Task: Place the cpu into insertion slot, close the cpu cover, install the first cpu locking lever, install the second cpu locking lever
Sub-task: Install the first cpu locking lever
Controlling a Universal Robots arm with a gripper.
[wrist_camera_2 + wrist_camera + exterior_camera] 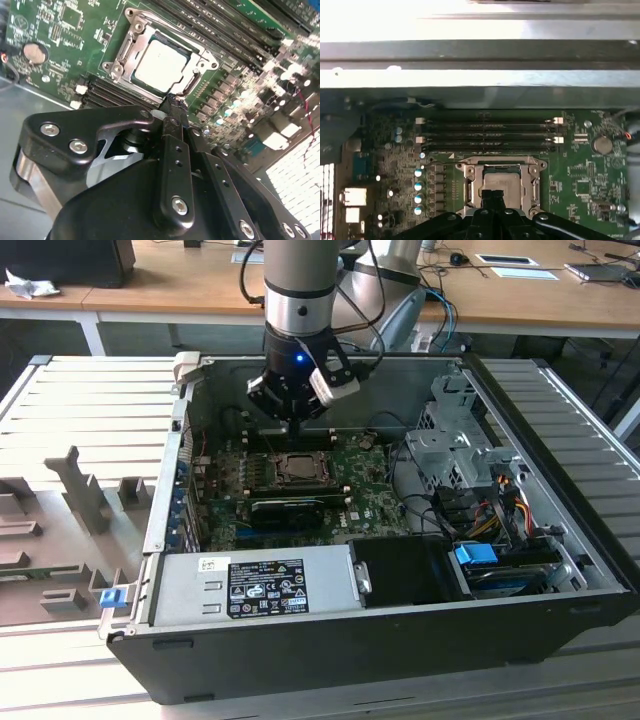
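Gripper (172,104): we are holding it closed, empty, likely for pushing at the cpu cover (200,59) edge.
Cpu (161,66): sitting beneath it.

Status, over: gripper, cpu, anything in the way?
Gripper shut, tip by cpu cover edge. Cpu seated, cover down. Nothing blocking.
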